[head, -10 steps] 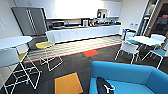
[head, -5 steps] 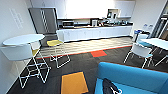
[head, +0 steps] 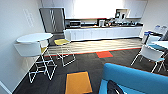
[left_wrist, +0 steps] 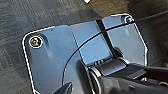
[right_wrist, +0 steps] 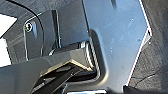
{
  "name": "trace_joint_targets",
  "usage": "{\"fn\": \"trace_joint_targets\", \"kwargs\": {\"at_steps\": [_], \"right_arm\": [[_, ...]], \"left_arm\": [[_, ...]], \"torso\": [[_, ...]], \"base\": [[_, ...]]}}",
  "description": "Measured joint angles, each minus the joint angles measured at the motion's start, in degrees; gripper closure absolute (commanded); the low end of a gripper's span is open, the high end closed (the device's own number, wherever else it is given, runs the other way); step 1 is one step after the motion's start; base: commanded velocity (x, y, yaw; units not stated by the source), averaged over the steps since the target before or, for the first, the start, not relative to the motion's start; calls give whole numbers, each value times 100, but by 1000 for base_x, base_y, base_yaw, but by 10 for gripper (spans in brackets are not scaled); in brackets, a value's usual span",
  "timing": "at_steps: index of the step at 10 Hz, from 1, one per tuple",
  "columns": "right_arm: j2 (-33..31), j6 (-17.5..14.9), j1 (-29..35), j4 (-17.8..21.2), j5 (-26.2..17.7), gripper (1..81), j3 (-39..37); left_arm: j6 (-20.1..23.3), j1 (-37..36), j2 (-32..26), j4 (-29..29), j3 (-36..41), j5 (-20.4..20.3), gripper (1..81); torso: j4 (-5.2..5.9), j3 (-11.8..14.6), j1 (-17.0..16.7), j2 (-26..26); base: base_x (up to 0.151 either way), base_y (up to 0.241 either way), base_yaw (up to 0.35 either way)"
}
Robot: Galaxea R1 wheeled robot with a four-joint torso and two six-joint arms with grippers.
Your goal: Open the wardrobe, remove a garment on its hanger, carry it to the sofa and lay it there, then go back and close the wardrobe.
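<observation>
The blue sofa (head: 135, 80) sits at the lower right of the head view, close under the camera. Its curved back runs as a long band from near the bottom middle of the picture down and out to the right edge, so its long axis lies slantwise across that corner, with the seat on the near side of the back. On the seat, at the bottom edge, lies a dark thing (head: 113, 88) that may be the black garment; too little of it shows to tell which way it lies or whether a hanger is with it.

Beyond the sofa the dark carpet carries an orange square (head: 78, 82) and a smaller red one (head: 104, 54). A round white table (head: 33, 38) with white wire-legged chairs (head: 40, 58) stands by the left wall, and another white chair (head: 150, 53) stands to the right. A long white counter (head: 105, 32) and a tall grey fridge (head: 53, 20) line the far wall.

Both wrist views look down past the robot's dark plate onto carpet. Whether either gripper is released or clenched cannot be told.
</observation>
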Motion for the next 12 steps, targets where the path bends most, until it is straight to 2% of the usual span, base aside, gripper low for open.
{"fn": "trace_joint_targets", "kwargs": {"at_steps": [12], "right_arm": [[6, 0, -2, 0, 5, 10, 2]], "left_arm": [[0, 39, 1, 52, 0, 0, 10]], "torso": [[0, 0, 0, 0]], "base": [[0, 0, 232]]}}
